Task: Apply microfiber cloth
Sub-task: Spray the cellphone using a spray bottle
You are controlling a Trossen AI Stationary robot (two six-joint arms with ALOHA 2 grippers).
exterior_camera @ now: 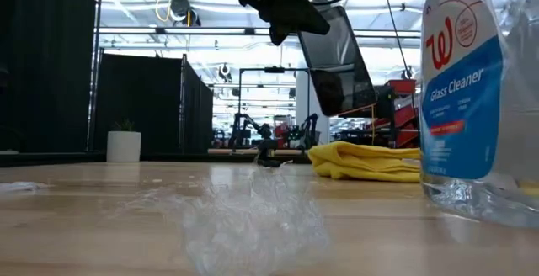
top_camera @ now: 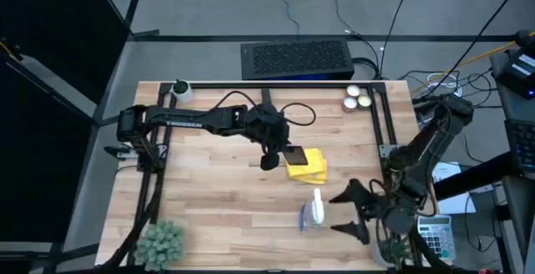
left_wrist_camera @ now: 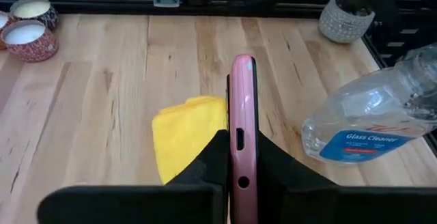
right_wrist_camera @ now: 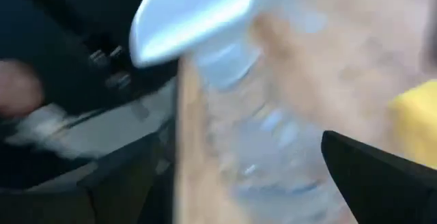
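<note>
My left gripper point(top_camera: 279, 152) is shut on a black phone in a pink case point(left_wrist_camera: 243, 108), held in the air just left of and above the microfiber cloth point(top_camera: 307, 167). The cloth is bright yellow and lies crumpled on the table's middle point(exterior_camera: 362, 160). A clear glass-cleaner spray bottle point(top_camera: 313, 210) stands nearer the front edge. My right gripper point(top_camera: 349, 212) is open just right of the bottle, its fingers apart from it. My left gripper pinches the phone between its two fingers, one on each flat face point(left_wrist_camera: 254, 162). The edge with the port point(left_wrist_camera: 240, 139) faces the wrist camera. The fingers slant down from the table's left. The phone point(exterior_camera: 337, 57) hangs tilted below them, clear of table and cloth.
Small candles point(top_camera: 358, 97) sit at the far right and a white pot point(top_camera: 180, 89) at the far left. A potted plant point(top_camera: 160, 242) stands at the near left corner and another point(left_wrist_camera: 345, 18) at the near right. Metal rails point(top_camera: 380, 115) frame the table.
</note>
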